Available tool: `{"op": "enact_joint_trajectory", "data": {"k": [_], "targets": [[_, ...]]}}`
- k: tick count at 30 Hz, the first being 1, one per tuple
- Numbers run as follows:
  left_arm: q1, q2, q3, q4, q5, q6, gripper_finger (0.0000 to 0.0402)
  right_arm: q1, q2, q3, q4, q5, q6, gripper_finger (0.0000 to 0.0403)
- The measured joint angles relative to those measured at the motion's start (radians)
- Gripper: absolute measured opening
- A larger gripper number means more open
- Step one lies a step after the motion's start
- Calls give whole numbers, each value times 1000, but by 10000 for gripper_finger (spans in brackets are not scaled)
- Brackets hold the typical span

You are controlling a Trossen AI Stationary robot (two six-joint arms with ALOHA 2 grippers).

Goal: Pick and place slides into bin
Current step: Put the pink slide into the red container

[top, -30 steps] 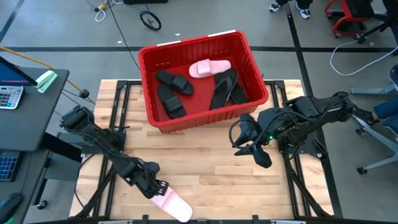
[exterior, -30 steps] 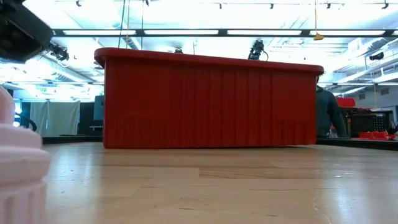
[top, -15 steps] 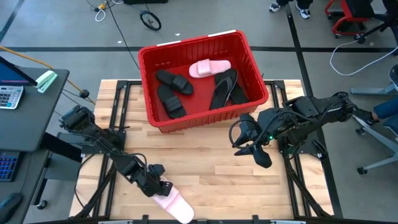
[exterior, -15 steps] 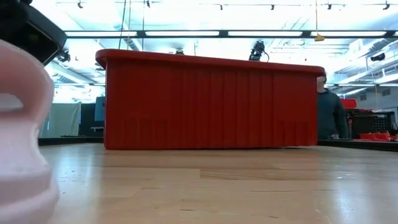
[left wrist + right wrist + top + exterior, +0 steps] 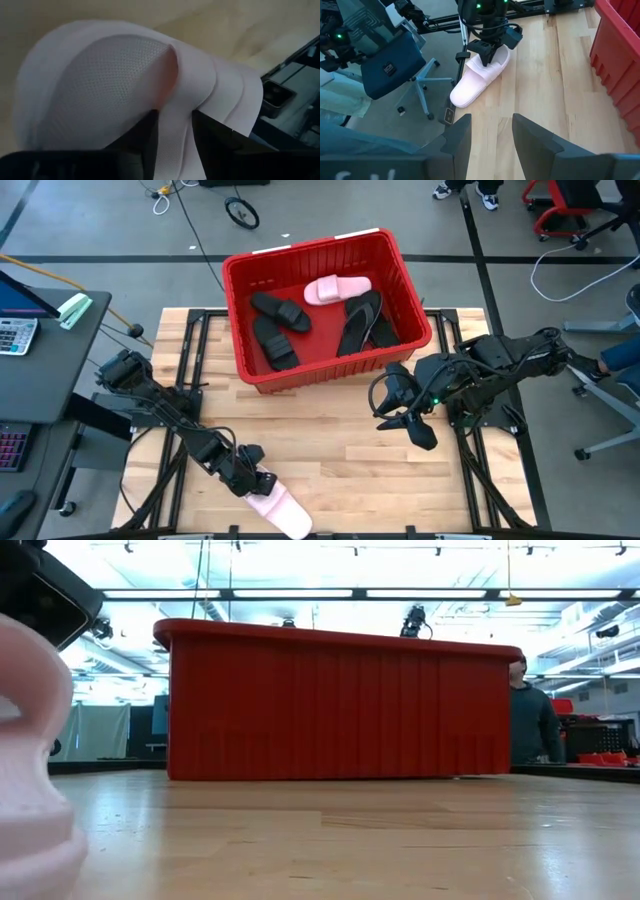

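Overhead, the pale pink slide (image 5: pixel 277 511) lies at the near edge of the wooden table (image 5: pixel 340 450), at about seven o'clock from the table's middle, its long axis running from ten o'clock to four o'clock with the far end nearly over the near edge. The left gripper (image 5: pixel 258 481) sits on the slide's ten o'clock end, fingers set on either side of the strap. A broad stretch of bare wood lies between it and the red bin (image 5: pixel 325 308), which stands at twelve o'clock and overhangs the far table edge; inside are four black slides (image 5: pixel 280 312) plus one pink slide (image 5: pixel 337 289). The right gripper (image 5: pixel 407 417) hangs at three o'clock beside the bin's near right corner, jaws apart and holding nothing. At table height, the pink slide (image 5: pixel 30 770) looms at nine o'clock, the bin's ribbed wall (image 5: pixel 340 705) fills the middle, open wood lies in front, and a person (image 5: pixel 530 720) stands at three o'clock under ceiling lights. On the left wrist camera, two dark fingers (image 5: pixel 145 137) stand part open over the pink strap (image 5: pixel 175 115). On the right wrist camera, the open fingers (image 5: pixel 532 137) frame bare wood, with the far slide (image 5: pixel 480 75) pointing off the table toward an office chair (image 5: pixel 395 65) on the grey floor.
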Motion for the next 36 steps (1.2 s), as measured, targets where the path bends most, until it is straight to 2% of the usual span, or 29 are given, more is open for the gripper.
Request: {"op": "enact_joint_trajectory", "data": {"k": [8, 15, 27, 36], "targets": [[5, -2, 5, -135, -8, 58, 171, 0, 0, 0, 0, 0, 0, 148], [14, -2, 4, -122, -44, 127, 202, 0, 0, 0, 0, 0, -17, 148], [50, -2, 3, -131, -26, 143, 199, 0, 0, 0, 0, 0, -26, 148], [48, 0, -1, 80, -18, 188, 197, 0, 0, 0, 0, 0, -26, 148]]}}
